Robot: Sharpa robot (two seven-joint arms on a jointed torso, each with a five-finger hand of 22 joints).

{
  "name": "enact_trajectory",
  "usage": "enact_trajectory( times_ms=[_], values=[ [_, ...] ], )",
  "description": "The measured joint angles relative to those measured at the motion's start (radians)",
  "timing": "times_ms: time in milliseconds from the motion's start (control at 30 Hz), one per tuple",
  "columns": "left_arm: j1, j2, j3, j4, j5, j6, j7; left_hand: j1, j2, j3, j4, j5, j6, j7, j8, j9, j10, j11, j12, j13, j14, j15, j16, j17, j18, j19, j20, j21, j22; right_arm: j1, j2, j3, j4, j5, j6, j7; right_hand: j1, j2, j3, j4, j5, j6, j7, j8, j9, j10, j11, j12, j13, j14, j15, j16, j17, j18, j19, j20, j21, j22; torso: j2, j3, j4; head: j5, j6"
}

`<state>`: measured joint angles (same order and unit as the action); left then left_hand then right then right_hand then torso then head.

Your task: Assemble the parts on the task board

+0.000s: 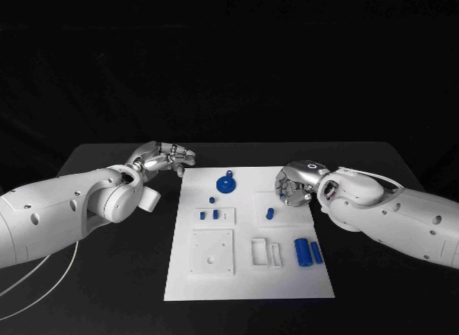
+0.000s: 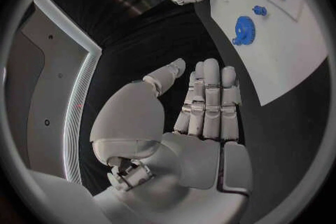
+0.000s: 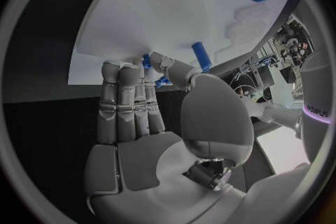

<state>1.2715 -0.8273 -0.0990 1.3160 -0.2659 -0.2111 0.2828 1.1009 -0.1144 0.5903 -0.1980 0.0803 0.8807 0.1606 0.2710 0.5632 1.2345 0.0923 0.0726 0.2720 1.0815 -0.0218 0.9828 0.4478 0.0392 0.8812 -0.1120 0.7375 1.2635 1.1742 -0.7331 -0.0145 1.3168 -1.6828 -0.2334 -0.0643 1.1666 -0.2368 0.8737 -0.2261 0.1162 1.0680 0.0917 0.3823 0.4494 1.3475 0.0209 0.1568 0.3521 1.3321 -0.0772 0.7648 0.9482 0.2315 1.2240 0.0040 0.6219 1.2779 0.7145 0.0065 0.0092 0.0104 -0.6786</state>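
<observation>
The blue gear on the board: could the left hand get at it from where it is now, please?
Probably yes. The left hand hovers open by the board's far left corner, and the gear lies close by with nothing between them.

A board (image 1: 245, 279) lies in the middle of the surface (image 1: 109, 279), long side running away from the robot. On its far part sits a gear (image 1: 225, 185). Nearer, left of centre, two small pegs (image 1: 209, 210) lie in a shallow recess, with a short pin (image 1: 272, 212) to their right. On the near half, a square plate (image 1: 211, 251) lies at left, a frame (image 1: 266, 252) beside it, and two cylinders (image 1: 308, 251) side by side at right. The left hand (image 1: 165, 158) sits at the board's far left corner, over the surface. The right hand (image 1: 296, 183) sits at the board's right edge, just beside the pin.
</observation>
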Motion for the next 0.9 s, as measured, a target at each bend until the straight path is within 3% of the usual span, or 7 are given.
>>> enact_trajectory(
  times_ms=[233,633,900],
  values=[
    [0.000,0.000,0.000,-0.011,-0.001,0.000,0.000,0.000,0.000,0.000,0.000,0.000,0.000,0.000,0.000,0.000,0.000,0.000,0.000,0.000,0.000,0.000,-0.004,0.000,0.001,0.000,0.000,0.000,0.000,0.007,-0.014,0.023,0.012,0.071,0.028,0.002,0.000,0.000,-0.004,-0.004,0.011,0.000,0.000,0.000,0.004,0.000,0.000,0.000,0.000,-0.001,-0.001,0.000,-0.002,0.000,0.000,0.000,-0.001,0.003,0.000,-0.0001,0.0005,0.000,0.000],
    [0.000,0.001,0.000,-0.016,-0.002,-0.001,0.000,0.000,0.000,0.000,0.000,0.000,0.000,0.000,0.000,0.001,-0.003,-0.004,0.000,0.000,0.000,0.000,-0.004,0.001,0.001,0.000,0.000,0.000,0.001,0.015,-0.025,0.027,0.034,0.108,0.033,0.003,-0.003,0.006,-0.007,-0.007,0.016,0.000,0.000,0.000,0.004,0.000,0.001,0.000,0.000,-0.002,-0.002,0.004,-0.003,0.000,0.000,0.000,-0.002,0.005,0.000,0.0011,-0.0006,0.002,-0.002],
    [0.000,0.001,0.000,-0.015,-0.003,-0.002,0.001,0.000,0.000,0.000,0.000,0.000,-0.004,0.004,0.000,0.001,-0.004,-0.003,0.000,0.000,0.000,0.000,-0.004,0.002,0.002,0.000,0.000,0.000,0.001,0.015,-0.031,0.038,0.072,0.160,0.023,0.017,-0.003,0.006,-0.010,-0.010,0.020,0.000,0.000,0.000,0.006,0.000,0.001,0.000,0.000,-0.002,-0.002,0.005,-0.004,0.000,0.000,0.000,-0.002,0.005,0.000,0.0017,-0.0012,0.007,-0.004]
  ],
)
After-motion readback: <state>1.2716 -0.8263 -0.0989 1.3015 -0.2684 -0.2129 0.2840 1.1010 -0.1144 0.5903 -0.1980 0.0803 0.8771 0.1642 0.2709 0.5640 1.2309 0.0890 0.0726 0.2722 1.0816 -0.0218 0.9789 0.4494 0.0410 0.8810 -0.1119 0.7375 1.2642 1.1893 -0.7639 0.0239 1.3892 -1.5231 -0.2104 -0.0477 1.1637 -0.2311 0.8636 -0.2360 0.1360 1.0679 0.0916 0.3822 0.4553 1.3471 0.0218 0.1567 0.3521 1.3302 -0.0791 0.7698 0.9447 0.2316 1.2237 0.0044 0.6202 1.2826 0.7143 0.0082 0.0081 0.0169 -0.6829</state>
